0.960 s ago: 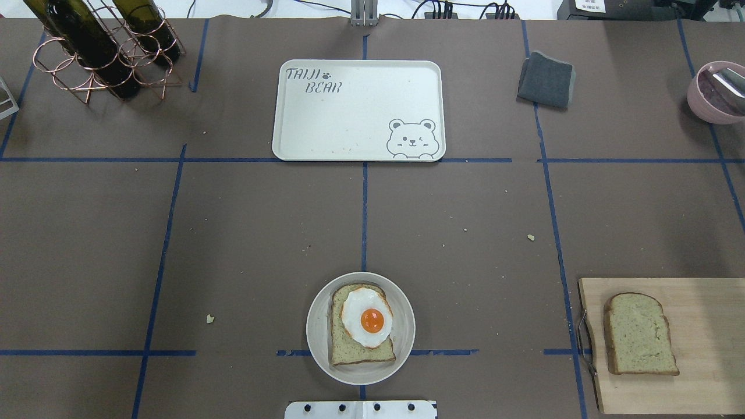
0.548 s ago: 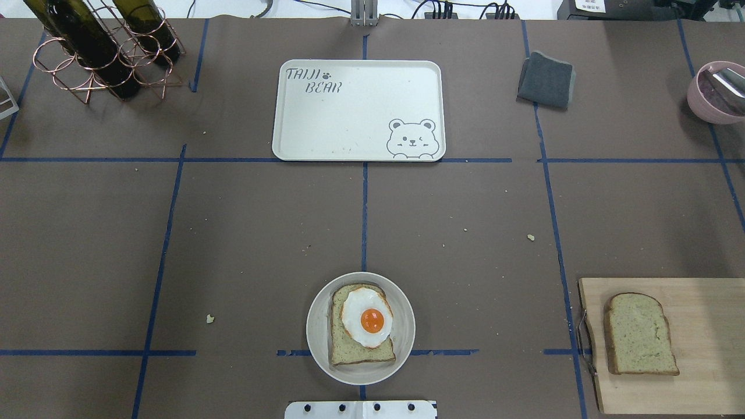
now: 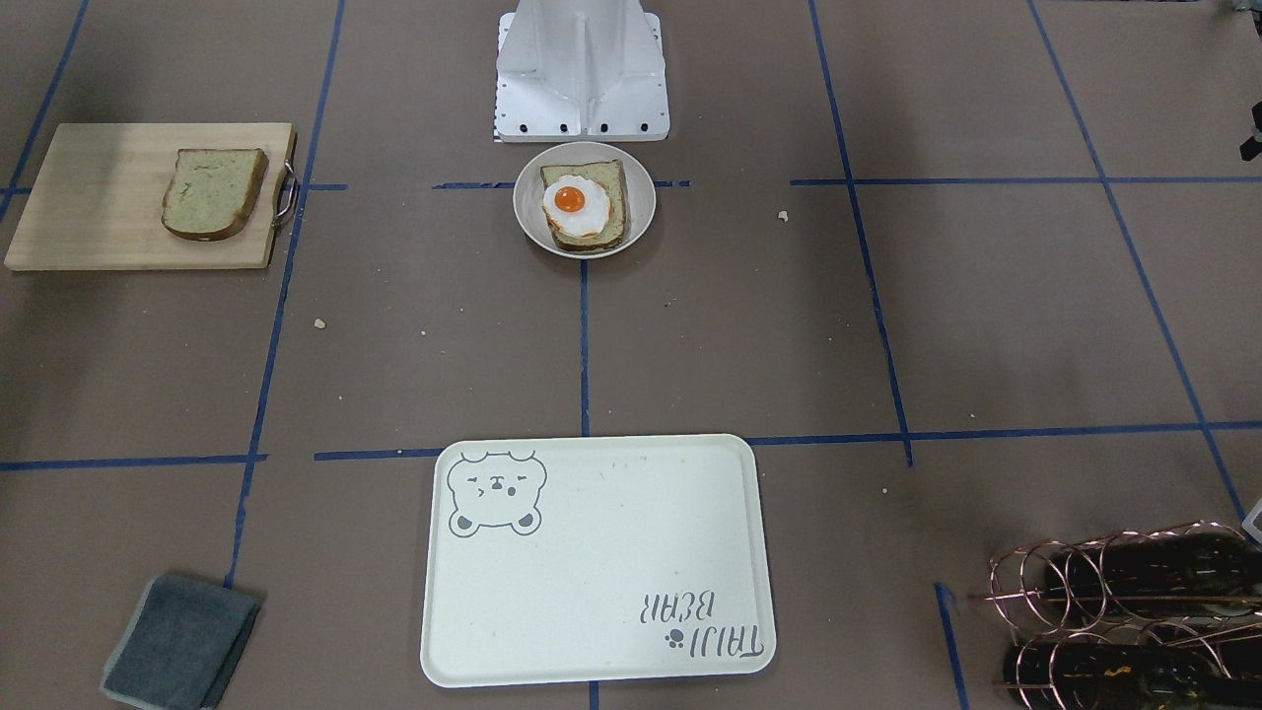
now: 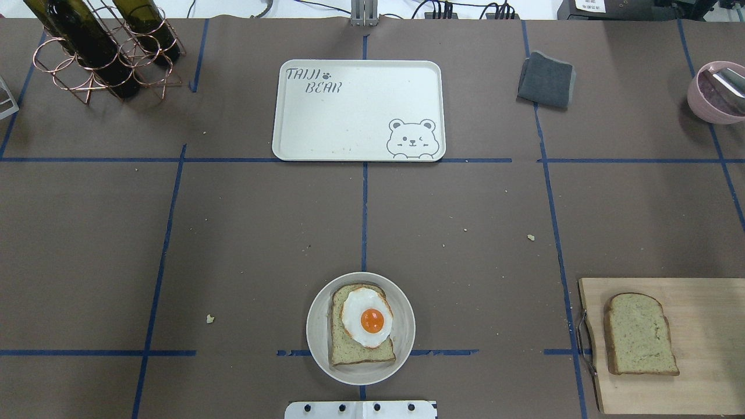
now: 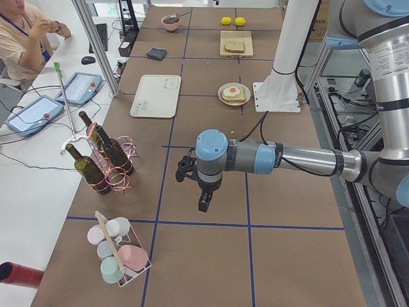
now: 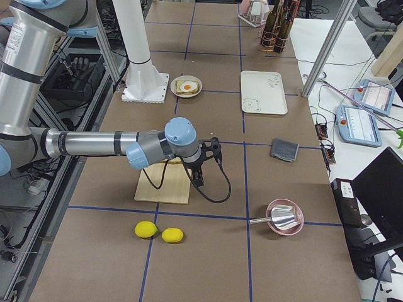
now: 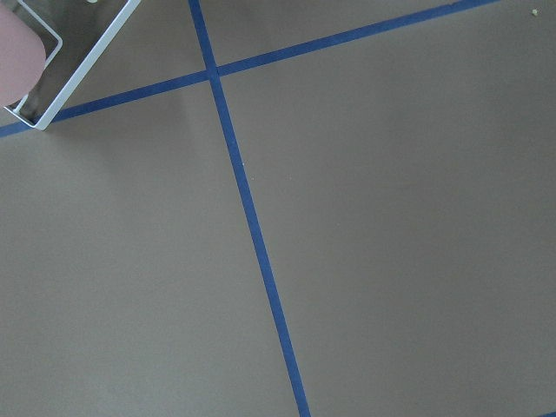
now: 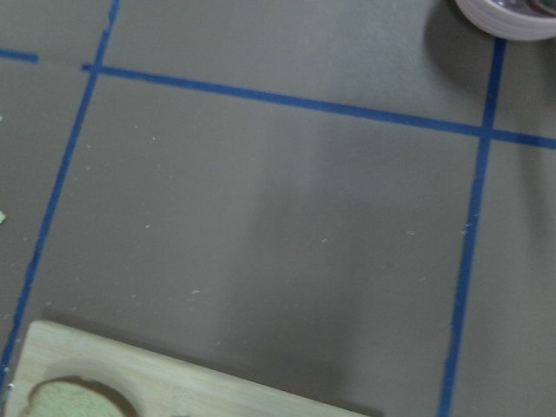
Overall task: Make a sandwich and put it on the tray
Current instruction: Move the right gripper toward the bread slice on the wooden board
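Only the right end effector moved | left end effector (image 5: 202,203), right end effector (image 6: 199,180) | aperture: cannot tell

Brown table (image 4: 233,233) with blue tape lines (image 4: 364,215), tray (image 4: 361,105), round bowl (image 4: 317,333), cutting board (image 4: 707,326), grey cloth (image 4: 546,80), bottle rack (image 4: 87,67)

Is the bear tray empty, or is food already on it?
Empty. The tray shows only its print; the egg-topped slice sits in the bowl, the other slice on the cutting board.
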### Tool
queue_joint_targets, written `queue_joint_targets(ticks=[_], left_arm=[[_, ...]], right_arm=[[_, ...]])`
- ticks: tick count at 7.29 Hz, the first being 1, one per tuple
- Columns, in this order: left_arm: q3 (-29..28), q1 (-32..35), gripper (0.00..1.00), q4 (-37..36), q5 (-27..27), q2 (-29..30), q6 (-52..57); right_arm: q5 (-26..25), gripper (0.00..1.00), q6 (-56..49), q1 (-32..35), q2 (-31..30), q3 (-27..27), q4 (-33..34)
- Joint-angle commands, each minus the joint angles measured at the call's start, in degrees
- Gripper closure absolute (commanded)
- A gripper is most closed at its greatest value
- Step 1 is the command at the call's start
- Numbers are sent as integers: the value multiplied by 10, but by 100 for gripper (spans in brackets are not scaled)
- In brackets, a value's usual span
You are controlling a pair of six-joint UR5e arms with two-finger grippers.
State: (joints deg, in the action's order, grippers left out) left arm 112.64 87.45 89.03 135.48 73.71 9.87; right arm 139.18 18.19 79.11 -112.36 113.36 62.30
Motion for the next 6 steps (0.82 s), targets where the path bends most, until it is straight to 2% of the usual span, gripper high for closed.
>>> queue_joint_targets(ticks=[1, 2, 3, 4, 5, 6], left_arm=[[2, 0, 0, 0, 0, 0, 0], [2, 0, 0, 0, 0, -1, 0], [1, 0, 0, 0, 0, 0, 0], [1, 0, 0, 0, 0, -1, 0], [1, 0, 0, 0, 0, 0, 0], [1, 0, 0, 0, 0, -1, 1]], right_arm=[[-39, 0, 282, -147, -10, -2, -178], [-121, 0, 374, -229, -27, -3, -250], [-178, 0, 433, -297, -41, -9, -303], [-229, 8, 481, -362, -44, -10, -308], [-311, 12, 540, -433, -51, -11, -324], [-338, 18, 558, -468, -57, -30, -362]])
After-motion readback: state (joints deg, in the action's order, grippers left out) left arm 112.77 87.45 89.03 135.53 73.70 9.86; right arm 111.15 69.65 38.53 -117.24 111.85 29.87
